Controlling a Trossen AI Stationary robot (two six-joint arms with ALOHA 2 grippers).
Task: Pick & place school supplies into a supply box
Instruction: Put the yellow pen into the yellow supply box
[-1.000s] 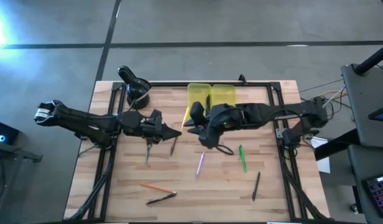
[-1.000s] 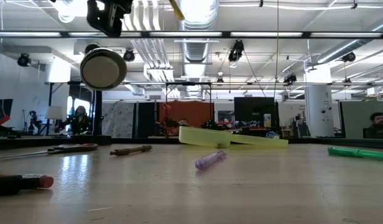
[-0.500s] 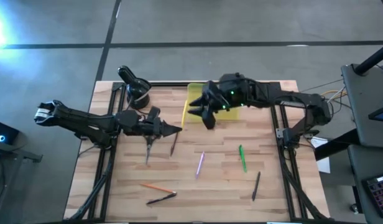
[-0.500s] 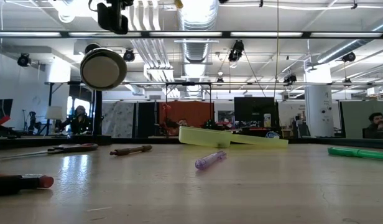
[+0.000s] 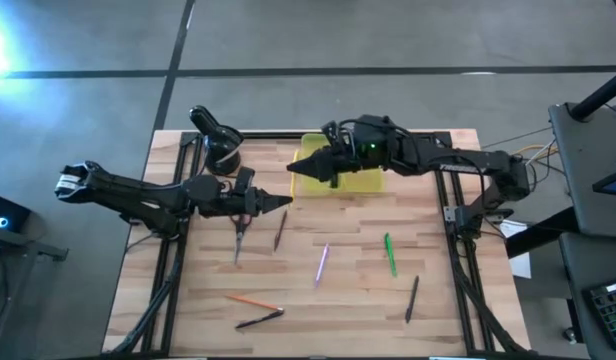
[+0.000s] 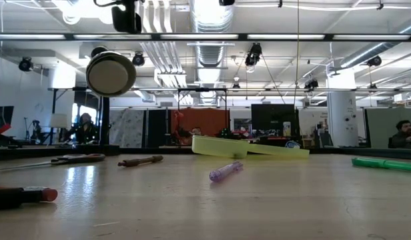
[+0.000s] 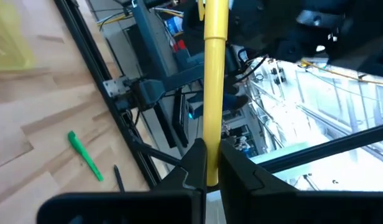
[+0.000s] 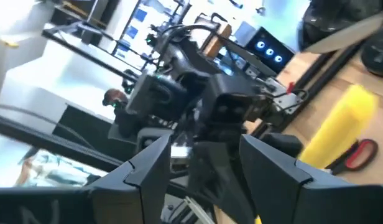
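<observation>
My left gripper (image 5: 283, 201) (image 7: 207, 149) hovers over the table's middle, shut on a yellow pencil (image 7: 215, 93). My right gripper (image 5: 300, 171) (image 8: 204, 142) stands open and empty, just far of it, above the yellow supply box (image 5: 370, 184) (image 6: 249, 148), which lies flat on the table. Between my right fingers the left gripper shows farther off. Red-handled scissors (image 5: 238, 238), a brown pencil (image 5: 279, 230), a purple pen (image 5: 322, 262) (image 6: 225, 172), a green pen (image 5: 389, 254) and more pens lie flat on the table. My left gripper pinches the yellow pencil near one end (image 7: 210, 171) between its two fingers. The fingers come in level from the table's left and lie across the pencil. The pencil sticks out sideways from the fingertips toward the table's far edge, lifted clear of the table.
A black round holder (image 5: 223, 150) stands at the far left. A black pen (image 5: 412, 298), an orange pencil (image 5: 253, 301) and another black pen (image 5: 260, 319) lie near the front edge. Black frame rails (image 5: 458, 250) run along the table's sides. A person sits in the room behind.
My right gripper has drawn away from the left gripper toward the table's far edge, coming to a stand above the supply box, and has rolled about its own axis. My left gripper has kept its place with the pencil, rolling a little.
</observation>
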